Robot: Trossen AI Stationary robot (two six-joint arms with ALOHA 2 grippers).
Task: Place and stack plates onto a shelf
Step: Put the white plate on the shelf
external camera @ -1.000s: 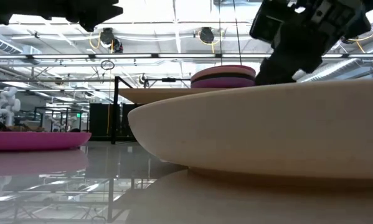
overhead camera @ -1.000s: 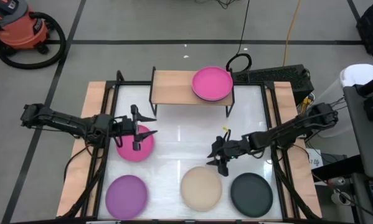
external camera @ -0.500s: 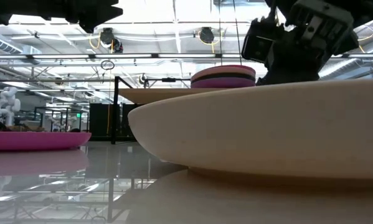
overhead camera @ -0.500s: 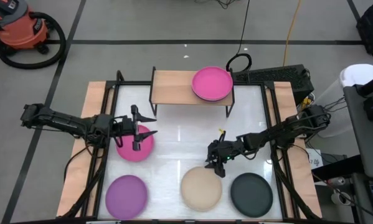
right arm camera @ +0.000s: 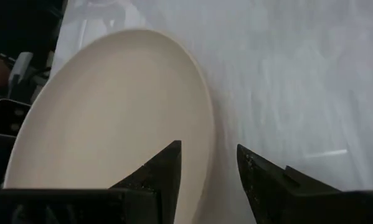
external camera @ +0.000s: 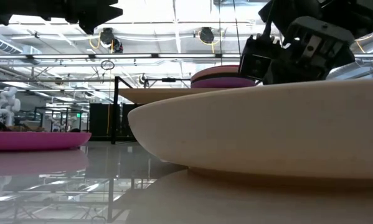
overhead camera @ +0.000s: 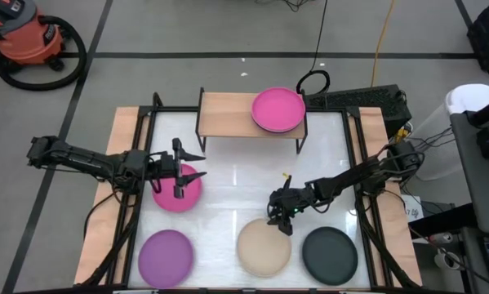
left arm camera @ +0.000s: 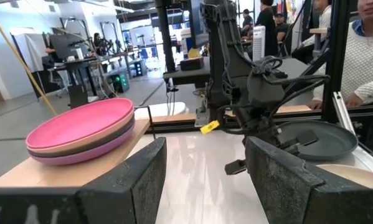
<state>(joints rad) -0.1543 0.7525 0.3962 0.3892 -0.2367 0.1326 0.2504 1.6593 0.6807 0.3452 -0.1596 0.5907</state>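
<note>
The shelf (overhead camera: 228, 115) stands at the table's far edge and carries a stack of plates with a magenta one (overhead camera: 277, 109) on top. The same stack (left arm camera: 80, 133) shows in the left wrist view. A magenta plate (overhead camera: 183, 194), a purple plate (overhead camera: 166, 255), a beige plate (overhead camera: 264, 247) and a dark grey plate (overhead camera: 329, 255) lie flat on the table. My right gripper (overhead camera: 278, 217) is open above the beige plate's far rim (right arm camera: 206, 124), one finger over the plate's inside and one over the table. My left gripper (overhead camera: 180, 169) is open above the magenta plate on the table.
The shelf's left half (overhead camera: 224, 114) is bare wood. White tabletop (overhead camera: 236, 184) lies between the shelf and the near row of plates. Wooden side rails (overhead camera: 122, 163) edge the table. People stand behind the table in the left wrist view (left arm camera: 370, 56).
My right gripper has moved toward the table's left and near edges and come down toward the beige plate's far rim, staying open.
</note>
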